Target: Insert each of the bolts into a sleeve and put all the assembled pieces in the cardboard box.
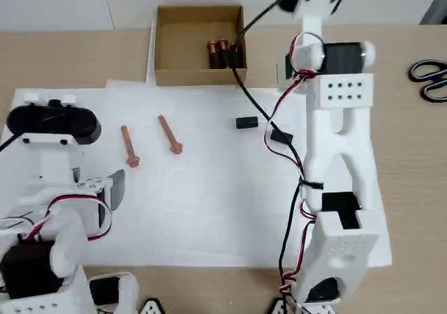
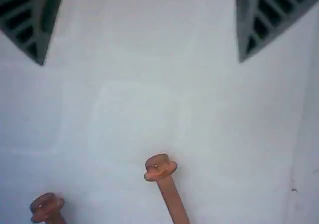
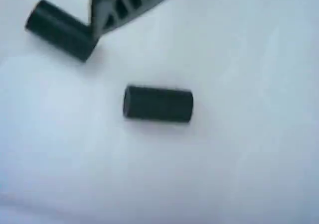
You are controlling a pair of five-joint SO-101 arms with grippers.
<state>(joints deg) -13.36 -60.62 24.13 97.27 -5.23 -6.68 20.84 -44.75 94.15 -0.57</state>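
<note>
Where the left claw [image 2: 139, 58] hangs over the white sheet [image 2: 149, 109], its two dark ribbed fingers [image 2: 30, 25] stand wide apart with nothing between them, and their upper parts are cut off. Just past the tips lies a copper-coloured bolt [image 2: 167, 191], head toward the claw, its shank running out of the picture. A second bolt [image 2: 46, 207] beside it shows little more than its head. From above, both lie on the sheet in the left half of the bench [image 1: 70, 56], side by side but apart, heads toward the near edge.

Whether the right claw [image 3: 127, 5] is wide or narrow cannot be told, since just a dark ribbed piece of it juts in. Near it a black sleeve [image 3: 158, 103] lies on its side in the open on the sheet. Another sleeve [image 3: 60, 30] lies close against the claw, one end hidden behind it. From above, one sleeve is plain, toward the far edge just short of the cardboard box [image 1: 199, 77]. A small dark shape by the right arm's cable may be the other or a plug.

The box sits at the bench's far edge. Inside it, three assembled pieces [image 1: 223, 54] lie side by side. Scissors [image 1: 429, 77] lie at the right edge, partly cut off.
</note>
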